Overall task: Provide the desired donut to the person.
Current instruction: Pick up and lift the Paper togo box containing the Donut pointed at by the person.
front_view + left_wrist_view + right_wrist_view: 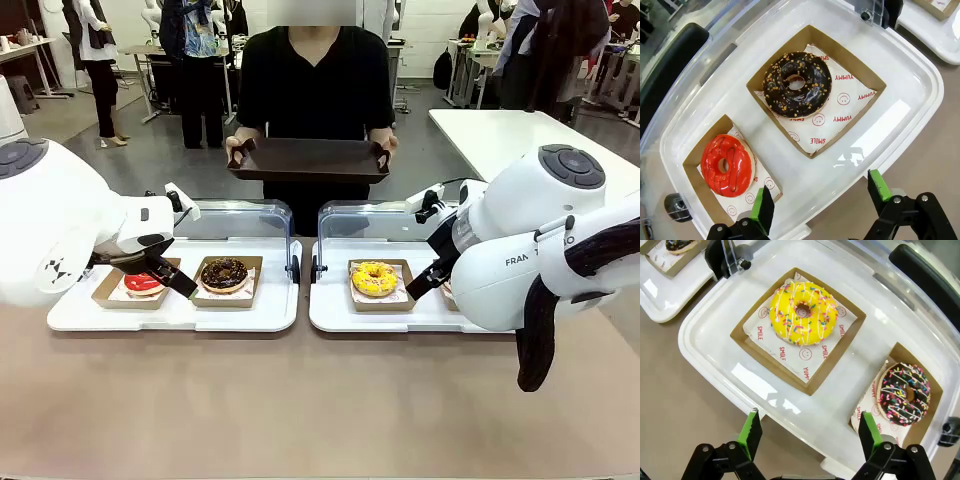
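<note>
Left gripper (819, 187): I read it as wide open, green pads well apart with nothing between them; it hangs over the near edge of the left white plastic tray (920, 95).
Right gripper (809, 416): likewise spread open and empty, above the near rim of the right white plastic tray (695, 335).
Red-glazed donut (727, 163): in a brown cardboard box (696, 186) at the left end of the left white plastic tray, near one pad of my left gripper.
Chocolate donut with nut crumbs (797, 84): in its own box just right of the red one, on the same tray (paper liner printed SMILE and YUMMY).
Yellow donut with coloured sprinkles (803, 313): boxed on the left part of the right white plastic tray.
Chocolate donut with sprinkles and white stripes (904, 394): boxed at the right end of that tray.
Person in a black T-shirt (313, 80): stands at the far side, both hands holding a dark brown rectangular tray (310, 162) level.
Beige tabletop (300, 400): carries both white trays side by side.
</note>
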